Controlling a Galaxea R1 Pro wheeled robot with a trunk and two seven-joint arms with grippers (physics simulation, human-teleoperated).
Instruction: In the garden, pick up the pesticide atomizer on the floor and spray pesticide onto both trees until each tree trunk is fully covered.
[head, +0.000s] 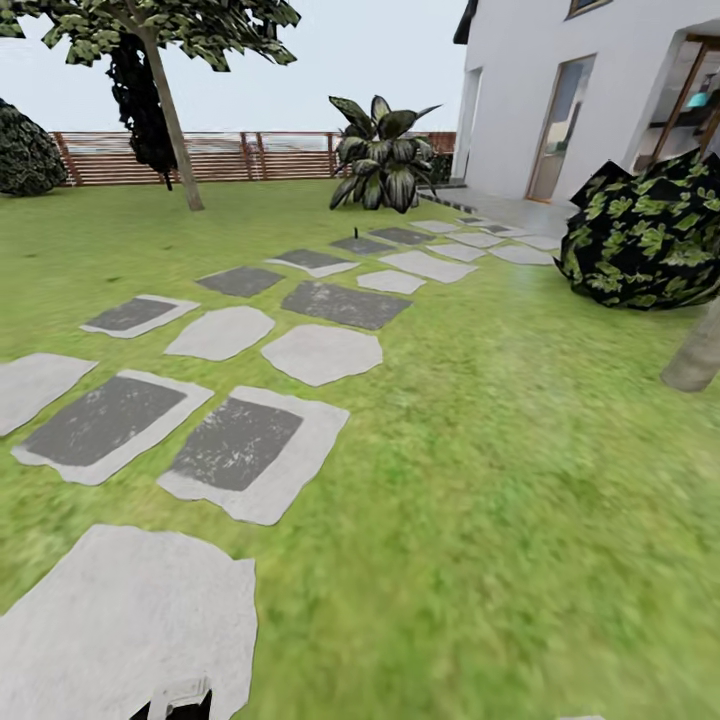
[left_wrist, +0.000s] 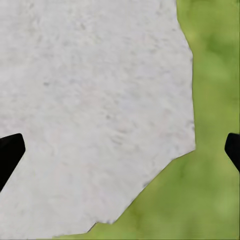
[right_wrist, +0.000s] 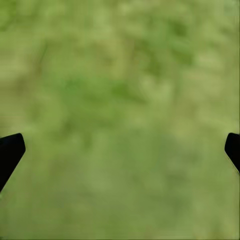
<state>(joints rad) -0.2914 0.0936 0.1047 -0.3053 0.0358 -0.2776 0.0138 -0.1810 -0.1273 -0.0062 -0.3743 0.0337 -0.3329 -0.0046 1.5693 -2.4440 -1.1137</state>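
Note:
Across the lawn (head: 520, 480) a tree stands far left by the fence, its leaning pale tree trunk (head: 177, 140) under dark foliage. A second tree trunk (head: 695, 358) enters at the right edge. A tiny dark upright thing (head: 355, 235) stands on the grass before the striped-leaf plant, too small to identify as the pesticide atomizer. My left gripper (left_wrist: 120, 150) is open above a pale stepping stone (left_wrist: 90, 110) and grass. My right gripper (right_wrist: 120, 150) is open above bare grass (right_wrist: 120, 90), holding nothing.
Grey stepping stones (head: 240, 445) run from the near left toward the white house (head: 590, 90). A striped-leaf plant (head: 382, 155) stands mid-back and a dark leafy bush (head: 645, 235) at right. A slat fence (head: 250, 157) closes the far side, with a round bush (head: 25, 155) far left.

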